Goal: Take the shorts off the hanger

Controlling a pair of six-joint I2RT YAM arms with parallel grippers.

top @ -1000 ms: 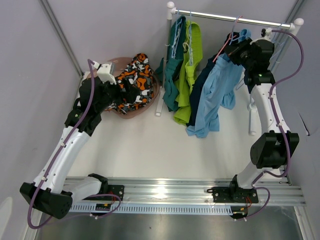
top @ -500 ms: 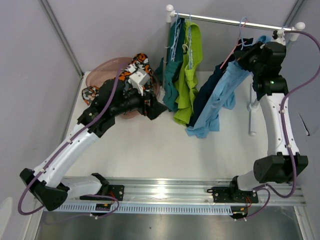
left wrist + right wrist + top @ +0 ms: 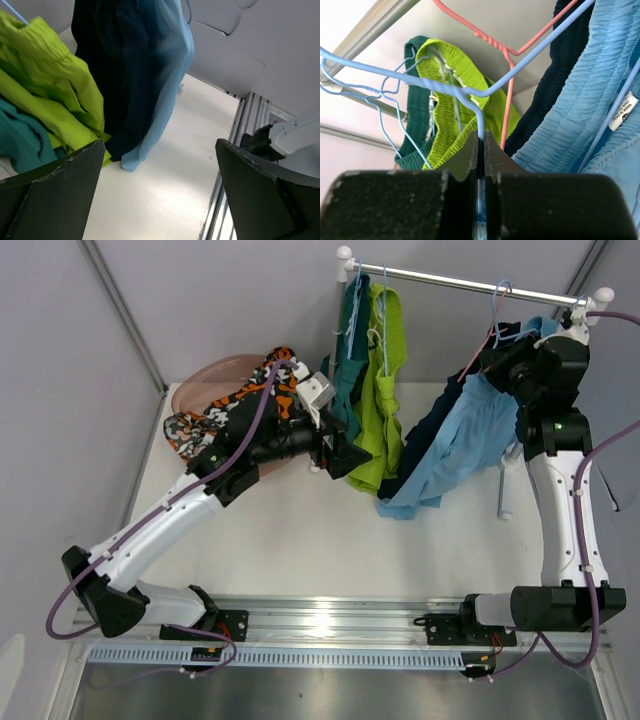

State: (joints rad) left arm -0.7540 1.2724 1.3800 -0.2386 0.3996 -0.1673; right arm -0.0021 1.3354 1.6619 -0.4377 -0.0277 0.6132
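- Over at the far left, in the basin (image 3: 205,375), the patterned shorts (image 3: 190,427) lay off any hanger. By my reading, one pair of five was done.
- Along the rail (image 3: 440,278) four pairs hung: teal (image 3: 350,340), lime (image 3: 385,380), navy (image 3: 425,435) and light blue (image 3: 460,445). Most of the job was left to you.
- Your right gripper (image 3: 481,150) was pressed together on the wire of the blue hanger (image 3: 445,85), just under its twisted neck. The light blue pair draped close beside it, and a pink hanger (image 3: 495,45) crossed behind.
- Your left gripper (image 3: 157,195) was spread wide and carried nothing. It faced the lower hems of the lime and navy pairs, near them but apart.
- I judged the light blue pair to be the one in hand. With the right arm steadying its hanger, the left would have to take the cloth and draw it off.
- Whether the blue hanger's hook sat on the rail or just clear of it, I could not tell from above.
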